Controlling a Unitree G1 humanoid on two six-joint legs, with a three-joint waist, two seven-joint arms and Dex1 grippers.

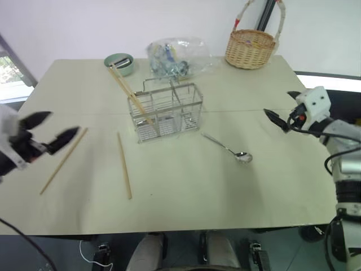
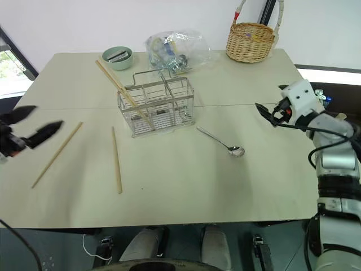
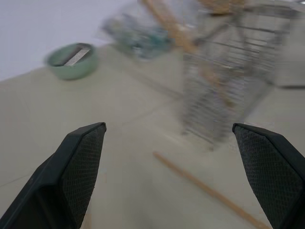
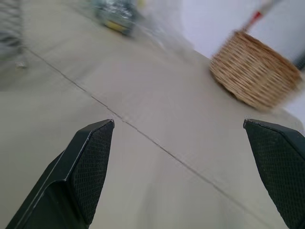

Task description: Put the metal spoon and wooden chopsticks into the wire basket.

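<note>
left gripper (image 1: 49,129): spread wide, nothing between the fingers, hanging over the table's (image 1: 186,197) left edge
ahead of left gripper: one loose chopstick (image 1: 63,161) just beside it, a second chopstick (image 1: 124,165) farther toward the middle, bare tabletop between them
past that: wire basket (image 1: 167,113) with two slanted chopsticks (image 1: 131,95) sticking out toward the green bowl (image 1: 120,63)
right gripper (image 1: 280,111): open too, empty
between right gripper and metal spoon (image 1: 228,149): bare table, nothing in the way
behind the basket: plastic bag (image 1: 176,56); wicker basket (image 1: 250,47) sits at the far corner, well apart from the right gripper
</note>
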